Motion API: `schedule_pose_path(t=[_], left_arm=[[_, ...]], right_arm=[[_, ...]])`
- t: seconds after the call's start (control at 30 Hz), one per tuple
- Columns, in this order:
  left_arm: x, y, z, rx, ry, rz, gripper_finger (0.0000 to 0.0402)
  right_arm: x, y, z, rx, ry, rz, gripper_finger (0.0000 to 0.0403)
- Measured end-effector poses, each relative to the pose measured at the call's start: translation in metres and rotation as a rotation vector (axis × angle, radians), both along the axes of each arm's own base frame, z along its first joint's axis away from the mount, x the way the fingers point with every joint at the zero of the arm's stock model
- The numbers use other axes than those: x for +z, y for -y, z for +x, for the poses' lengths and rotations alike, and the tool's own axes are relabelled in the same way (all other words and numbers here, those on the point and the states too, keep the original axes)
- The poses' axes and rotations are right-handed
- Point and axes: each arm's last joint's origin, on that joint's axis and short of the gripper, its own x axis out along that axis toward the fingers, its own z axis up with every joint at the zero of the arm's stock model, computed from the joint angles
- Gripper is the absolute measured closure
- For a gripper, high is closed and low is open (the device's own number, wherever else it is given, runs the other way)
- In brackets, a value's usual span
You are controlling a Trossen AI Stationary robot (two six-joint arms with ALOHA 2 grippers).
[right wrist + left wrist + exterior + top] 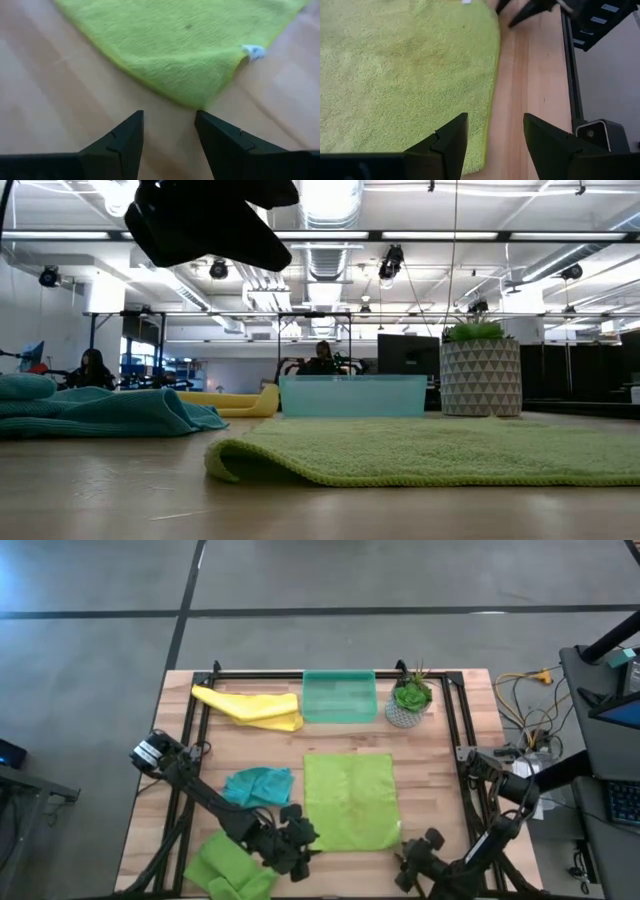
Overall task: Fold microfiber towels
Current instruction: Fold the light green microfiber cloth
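Note:
A lime green towel (350, 800) lies spread flat mid-table; in the low view its near left edge (228, 461) curls a little off the wood. My left gripper (492, 145) is open and hovers over the towel's near edge (489, 120), by its near left corner (305, 835). My right gripper (167, 135) is open just short of the towel's near right corner (200, 97), which bears a white tag (252, 50). A teal towel (258, 785) lies bunched to the left. A yellow towel (250, 705) lies at the far left. A second lime green towel (228, 868) lies folded at the near left.
A translucent green tray (340, 696) and a potted plant (409, 700) stand at the far edge. A black frame rail (455, 730) runs round the work area. Bare wood (430, 790) shows to the right of the spread towel.

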Motion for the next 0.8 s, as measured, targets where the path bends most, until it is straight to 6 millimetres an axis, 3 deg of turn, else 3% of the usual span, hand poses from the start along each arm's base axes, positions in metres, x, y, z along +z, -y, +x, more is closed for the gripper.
schedule_pose_path(t=[0.5,0.8], left_arm=[[-0.0024,-0.0012,-0.0026,0.015,-0.031,0.002,0.0226],[-0.0026,-0.0015,-0.0028,0.019,-0.034,0.001,0.0226]], right_arm=[[0.0017,0.0044,0.0023,0.071,-0.059,-0.067,0.0231],[0.0036,0.0049,0.0036,0.061,-0.069,-0.068,0.0267]])
